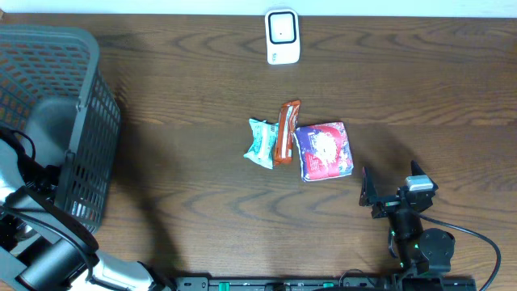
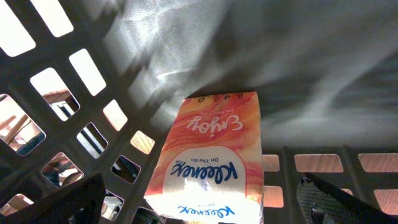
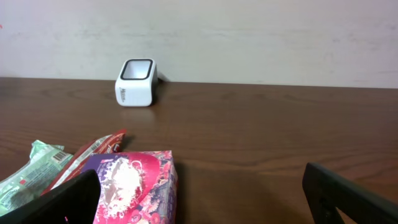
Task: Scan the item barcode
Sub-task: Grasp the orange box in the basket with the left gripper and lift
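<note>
Left wrist: tissues (image 2: 208,162) between hand's (image 2: 200,190) fingers (image 2: 68,202)

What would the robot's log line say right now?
left end effector open over Kleenex pack in basket | right end effector open near purple pack, not touching | scanner standing apart from items

Scanner (image 1: 283,36) white; basket (image 1: 87,137) grey grid; tissue pk (image 2: 208,155) peach-orange; box (image 1: 324,150) purple/red.

Far edge of table (image 1: 178,73), centre: scanner (image 1: 283,36); mid-table, left to right, side by side: snack packet (image 1: 261,143), bar (image 1: 287,132), pouch (image 1: 324,150); far left: basket (image 1: 89,137), tissue pack (image 2: 208,162) inside.
</note>
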{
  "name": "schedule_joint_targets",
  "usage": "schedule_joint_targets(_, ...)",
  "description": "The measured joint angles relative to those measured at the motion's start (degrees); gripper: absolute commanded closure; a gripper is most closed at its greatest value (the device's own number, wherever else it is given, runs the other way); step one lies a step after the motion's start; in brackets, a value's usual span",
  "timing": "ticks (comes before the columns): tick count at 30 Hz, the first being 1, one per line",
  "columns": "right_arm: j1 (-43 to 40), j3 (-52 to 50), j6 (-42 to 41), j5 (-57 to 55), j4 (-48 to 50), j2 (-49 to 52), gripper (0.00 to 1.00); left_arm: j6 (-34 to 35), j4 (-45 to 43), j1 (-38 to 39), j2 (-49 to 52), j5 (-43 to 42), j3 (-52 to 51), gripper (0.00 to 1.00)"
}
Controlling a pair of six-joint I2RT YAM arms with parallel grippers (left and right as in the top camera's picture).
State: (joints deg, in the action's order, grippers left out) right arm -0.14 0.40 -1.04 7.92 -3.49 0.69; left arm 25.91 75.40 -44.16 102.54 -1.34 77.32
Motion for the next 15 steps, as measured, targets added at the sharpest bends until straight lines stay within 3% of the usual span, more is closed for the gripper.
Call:
schedule_joint_targets(3, 0.00, 0.00, 0.00, 0.00, 0.00, 0.00, 0.01, 0.04, -0.63, 0.02, 0.00, 0.00, 0.00, 0.02)
schedule_joint_targets(7, 0.00, 0.00, 0.00, 0.00, 0.00, 0.00, 0.01, 0.44, -2.16, 0.00, 0.00, 0.02, -0.42, 0.13)
schedule_joint_targets(11, 0.00, 0.00, 0.00, 0.00, 0.02, 0.00, 0.01, 1.01, -4.57, 0.00, 0.00, 0.00, -2.67, 0.14)
schedule_joint_targets(13, 0.00, 0.00, 0.00, 0.00, 0.00, 0.00, 0.01, 1.07, -5.62, 0.00, 0.00, 0.02, -3.91, 0.20)
schedule_joint_targets(15, 0.00, 0.00, 0.00, 0.00, 0.00, 0.00, 0.01, 1.01, -6.75, 0.00, 0.00, 0.04, -5.14, 0.38)
